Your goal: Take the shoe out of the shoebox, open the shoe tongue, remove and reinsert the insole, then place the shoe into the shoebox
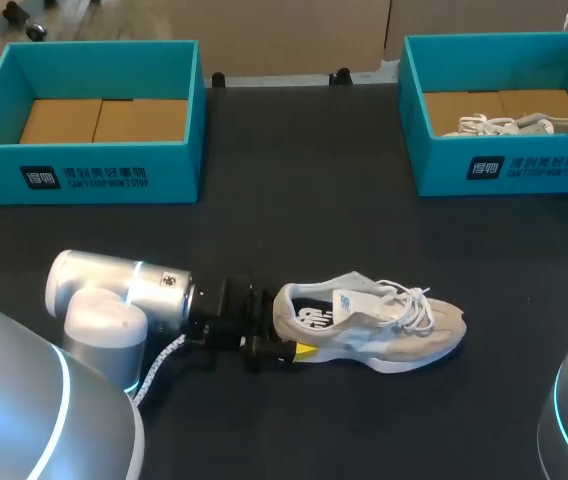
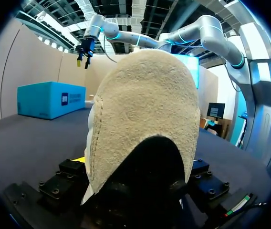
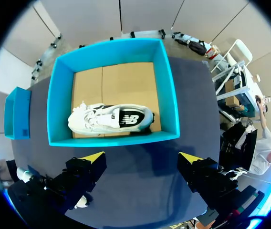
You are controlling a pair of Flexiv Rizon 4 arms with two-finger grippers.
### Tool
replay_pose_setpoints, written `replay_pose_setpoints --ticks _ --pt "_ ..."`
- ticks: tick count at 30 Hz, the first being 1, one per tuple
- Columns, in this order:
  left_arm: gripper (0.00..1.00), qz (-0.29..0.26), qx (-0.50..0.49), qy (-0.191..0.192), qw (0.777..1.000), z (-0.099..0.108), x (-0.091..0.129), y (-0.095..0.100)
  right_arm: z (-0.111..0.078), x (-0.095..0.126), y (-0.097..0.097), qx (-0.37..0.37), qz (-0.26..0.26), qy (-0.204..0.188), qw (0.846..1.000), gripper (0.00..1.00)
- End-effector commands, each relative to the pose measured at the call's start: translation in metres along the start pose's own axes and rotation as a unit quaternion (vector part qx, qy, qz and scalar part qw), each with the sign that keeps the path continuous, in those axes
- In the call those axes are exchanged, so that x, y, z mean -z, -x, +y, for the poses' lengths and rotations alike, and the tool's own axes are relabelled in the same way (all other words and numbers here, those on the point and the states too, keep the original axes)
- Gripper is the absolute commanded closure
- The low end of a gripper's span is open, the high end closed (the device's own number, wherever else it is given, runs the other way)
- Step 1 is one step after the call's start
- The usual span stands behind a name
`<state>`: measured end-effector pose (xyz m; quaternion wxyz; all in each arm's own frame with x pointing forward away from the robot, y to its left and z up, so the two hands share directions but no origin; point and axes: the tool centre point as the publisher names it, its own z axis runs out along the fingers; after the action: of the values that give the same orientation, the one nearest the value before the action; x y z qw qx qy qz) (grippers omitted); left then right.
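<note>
Overhead, the shoe (image 1: 369,325) stands on its sole on the desk (image 1: 294,200), out of both boxes, with its toe pointing away from the left arm (image 1: 114,295). The left gripper (image 1: 286,325) sits right at the shoe's heel. Whether it clamps the heel or merely flanks it, I cannot tell. Beyond the shoe, off to its heel side, stands the left box (image 1: 84,180), which shows only its cardboard floor. Beyond the shoe on its toe side stands the right box (image 1: 504,170), with a second shoe (image 1: 524,125) inside. Both boxes are well apart from the shoe.

From the left wrist, the shoe's heel fills the space just ahead of the left gripper, upright, its pale suede back facing the camera. Past the shoe and to one side the right box shows, and the right arm (image 2: 207,28) hangs high over it.

From the right wrist, the right gripper (image 3: 140,157) is spread wide with nothing between its fingers, high above the right box. The second shoe stands on its sole against the box wall nearest that gripper, its white laces loose.
</note>
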<state>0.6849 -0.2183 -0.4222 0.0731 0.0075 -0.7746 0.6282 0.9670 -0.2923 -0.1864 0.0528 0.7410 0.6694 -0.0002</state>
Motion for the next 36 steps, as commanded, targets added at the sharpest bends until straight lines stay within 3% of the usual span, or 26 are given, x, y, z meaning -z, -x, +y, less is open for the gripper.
replay_pose_setpoints --ticks 1,14,30,36 --pt "1.0 -0.001 0.0 0.0 1.0 0.0 -0.001 0.0 -0.003 0.002 -0.012 -0.027 -0.001 0.002 1.0 0.0" --pt "1.0 -0.001 0.0 0.0 1.0 0.0 -0.001 0.0 -0.086 0.006 -0.103 -0.066 0.006 -0.027 0.997 0.0" --pt "1.0 -0.001 0.0 0.0 1.0 0.0 -0.001 0.0 -0.089 0.007 -0.103 -0.077 -0.005 -0.027 0.997 0.0" --pt "1.0 -0.001 0.0 0.0 1.0 0.0 -0.001 0.0 -0.13 -0.009 -0.182 -0.032 -0.014 -0.013 0.999 0.0"
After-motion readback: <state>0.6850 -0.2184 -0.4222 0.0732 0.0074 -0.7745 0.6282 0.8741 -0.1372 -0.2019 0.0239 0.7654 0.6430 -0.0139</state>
